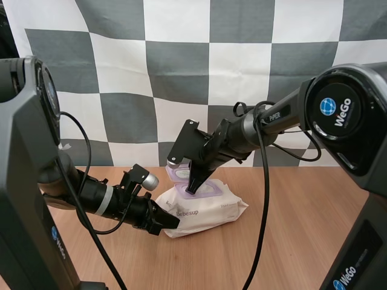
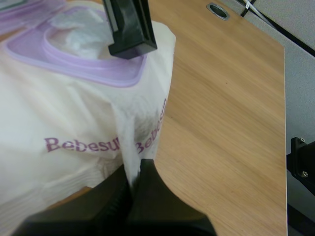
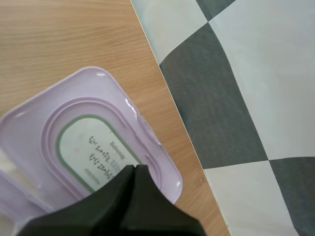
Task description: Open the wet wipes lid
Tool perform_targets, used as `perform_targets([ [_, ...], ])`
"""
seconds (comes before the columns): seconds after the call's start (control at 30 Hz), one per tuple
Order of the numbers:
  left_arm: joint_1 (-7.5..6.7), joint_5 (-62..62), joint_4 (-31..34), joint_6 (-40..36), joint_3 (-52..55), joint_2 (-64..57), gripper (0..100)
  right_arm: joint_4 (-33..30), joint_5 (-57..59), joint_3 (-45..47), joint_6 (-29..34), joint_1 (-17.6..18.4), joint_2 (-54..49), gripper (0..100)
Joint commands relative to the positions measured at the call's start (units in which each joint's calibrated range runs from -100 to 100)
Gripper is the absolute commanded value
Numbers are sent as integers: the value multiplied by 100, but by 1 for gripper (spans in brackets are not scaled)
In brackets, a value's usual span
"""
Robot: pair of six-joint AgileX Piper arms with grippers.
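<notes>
Softness of the wet wipes pack (image 1: 211,208) suits the seam pinch of left hand (image 1: 175,222), while right hand (image 1: 193,188), clenched empty, stands beside the stiff open lid (image 1: 177,173).

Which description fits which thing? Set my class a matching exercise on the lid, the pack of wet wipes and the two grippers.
Things:
1. lid
2. pack of wet wipes
3. left gripper
4. right gripper

Descriptions:
A. lies on the wooden table
B. pinches the pack's edge
C. purple, swung open
D. fingers together, tip down at the pack's top

Pairs: 1-C; 2-A; 3-B; 4-D
</notes>
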Motion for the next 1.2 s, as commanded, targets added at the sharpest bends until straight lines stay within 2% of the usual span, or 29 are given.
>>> perform_targets([
  [0.0,1,-25,-37,88,0,9,0,-3,58,-5,3,4,-5,0],
  [0.07,1,-48,-72,88,0,9,3,-100,286,-5,3,4,-5,0],
  [0.2,9,-95,-132,75,-14,-39,20,-99,635,-5,12,4,-130,1],
  [0.23,9,-293,-215,-89,-14,-178,38,-73,651,-5,87,4,-229,10],
  [0.27,9,-430,-258,-172,-14,-295,46,-73,651,-5,173,4,-355,22],
  [0.3,9,-557,-258,-247,-14,-408,54,-73,634,-5,381,4,-674,41],
  [0.37,9,-731,-230,-534,-83,-798,64,-73,634,-5,689,4,-1045,49],
  [0.4,9,-731,-176,-719,-138,-1056,65,-73,690,-5,781,4,-1283,48],
  [0.53,9,-606,21,-1347,-414,-1980,65,-95,1170,-5,1011,-10,-2106,38],
  [0.6,9,-467,136,-1637,-525,-2472,64,-108,1498,-5,1058,-49,-2547,22],
  [0.67,9,-413,172,-1939,-562,-3118,56,-108,1968,-5,1058,-133,-2943,0],
  [0.7,9,-434,211,-2040,-562,-3361,46,-118,2231,-5,1058,-188,-3162,0],
  [0.8,9,-389,308,-2397,-562,-4161,9,-129,2740,-5,1197,-382,-3784,0],
  [0.83,9,-428,351,-2523,-562,-4417,0,-178,2865,-5,1323,-457,-4015,0],
  [1.03,9,-512,469,-3474,-516,-5314,0,-719,3683,-5,1887,-812,-5522,0],
  [1.1,-18,-546,498,-3698,-470,-5507,0,-801,3948,-5,1992,-887,-6075,0],
  [1.17,-111,-606,613,-3848,-429,-5755,0,-801,4294,-5,2075,-952,-6687,0],
])
